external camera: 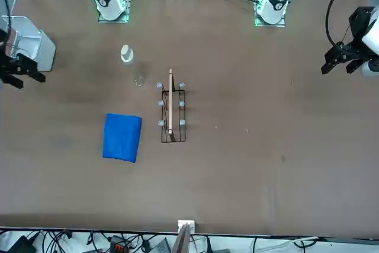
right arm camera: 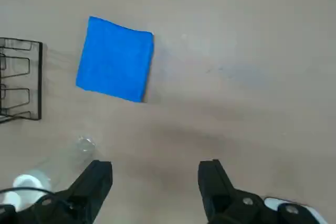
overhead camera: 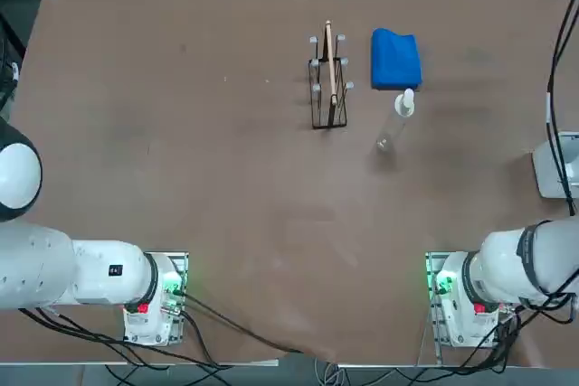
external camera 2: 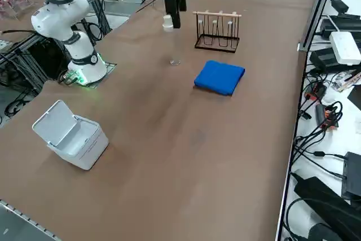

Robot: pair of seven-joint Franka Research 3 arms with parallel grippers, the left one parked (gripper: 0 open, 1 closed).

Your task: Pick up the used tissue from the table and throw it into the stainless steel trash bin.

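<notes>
The right end effector [right arm camera: 155, 169] is held open above the tabletop [overhead camera: 226, 205]. Its two dark fingers [right arm camera: 97, 174] are spread well apart, and nothing is gripped between them; only bare brown surface is seen in the gap. In the front view it [external camera: 21, 69] is found at the robot's right edge of the tabletop, just beside the bin [external camera: 29, 45].

The bin [external camera 2: 70, 134] is set near that right edge, well apart from the other things, with its lid tipped up. What lies inside cannot be made out.

The tissue cannot be found in any of the views, neither on the tabletop nor between the fingers, so its place cannot be told.

Toward the far side of the tabletop a blue folded cloth [overhead camera: 395, 59] is laid flat. A black wire rack [overhead camera: 327, 79] is stood just beside it, on the robot's left of it. A clear bottle [overhead camera: 396, 119] is stood upright near the cloth's closer edge, its whitish cap [overhead camera: 406, 104] at the top.
</notes>
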